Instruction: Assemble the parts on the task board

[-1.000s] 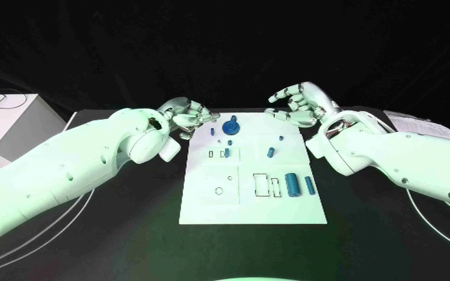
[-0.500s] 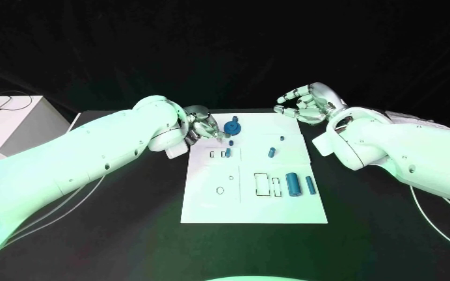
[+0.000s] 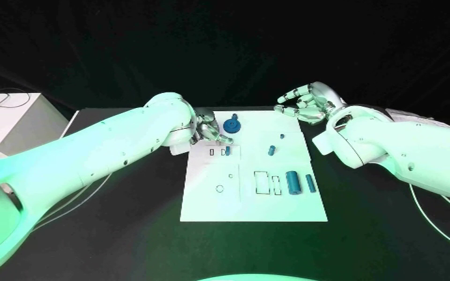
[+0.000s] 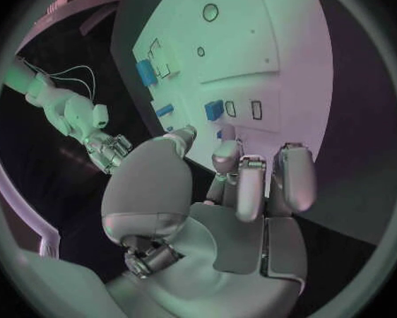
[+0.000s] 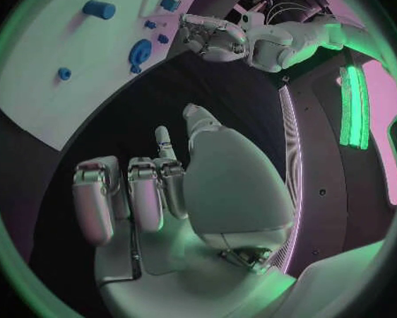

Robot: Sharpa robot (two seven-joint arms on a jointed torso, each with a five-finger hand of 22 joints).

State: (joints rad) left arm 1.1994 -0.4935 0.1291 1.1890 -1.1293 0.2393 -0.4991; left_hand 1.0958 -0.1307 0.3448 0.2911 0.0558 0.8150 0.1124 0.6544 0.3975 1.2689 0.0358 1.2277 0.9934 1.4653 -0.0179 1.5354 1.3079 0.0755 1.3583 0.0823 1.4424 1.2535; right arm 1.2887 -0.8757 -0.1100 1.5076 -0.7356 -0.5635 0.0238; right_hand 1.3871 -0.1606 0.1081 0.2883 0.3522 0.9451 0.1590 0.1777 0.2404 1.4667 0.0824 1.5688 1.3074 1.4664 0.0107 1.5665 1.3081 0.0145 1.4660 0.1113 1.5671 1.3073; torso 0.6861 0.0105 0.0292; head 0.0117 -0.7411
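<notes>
The white task board lies in the middle of the table. On it are a round blue gear-like part, a small peg, a thick cylinder and a slim bar. My left hand hovers over the board's far left corner, its fingers pointing down beside the gear and hiding what lies under them. The left wrist view shows its fingers spread, nothing plainly gripped, and a blue part just ahead. My right hand hangs past the board's far right corner, fingers loosely bent and holding nothing.
A white box stands at the table's left edge with a cable on it. Empty outlined slots sit beside the cylinder. Black table surrounds the board on every side.
My left hand has moved right, onto the board's far left corner, and now covers the small blue part there. My right hand shifted slightly right and then stayed.
</notes>
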